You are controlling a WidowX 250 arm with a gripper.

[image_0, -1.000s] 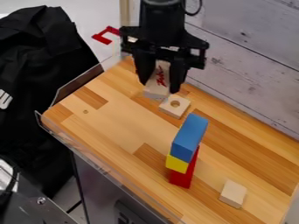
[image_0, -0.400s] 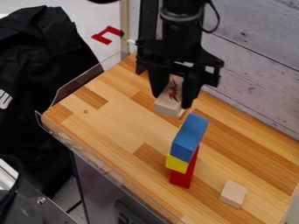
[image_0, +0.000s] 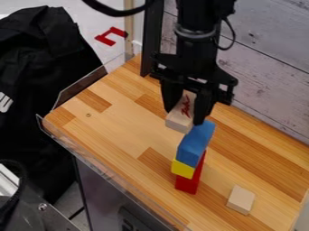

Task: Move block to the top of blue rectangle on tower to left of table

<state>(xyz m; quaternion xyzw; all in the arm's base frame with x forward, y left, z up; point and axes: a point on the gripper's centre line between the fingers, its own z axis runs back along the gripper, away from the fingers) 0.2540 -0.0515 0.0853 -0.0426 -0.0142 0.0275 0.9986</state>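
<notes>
My gripper [image_0: 186, 115] hangs just behind and above the tower, shut on a pale wooden block [image_0: 181, 113] with red writing. The block slants down between the fingers, and its lower end appears close to the top of the blue rectangle [image_0: 196, 142]; whether they touch I cannot tell. That blue piece lies on top of a yellow block [image_0: 182, 168] and a red block [image_0: 190, 180], which stand on the wooden table right of its middle.
A small plain wooden block [image_0: 241, 200] lies on the table [image_0: 114, 131] at the lower right. Clear plastic edging [image_0: 102, 168] runs along the table's left and front sides. A whitewashed plank wall [image_0: 265, 67] rises behind.
The gripper has moved right and toward the tower, still holding the pale block. The flat block with a round hole, seen earlier behind the tower, is now hidden. The tower has not moved.
</notes>
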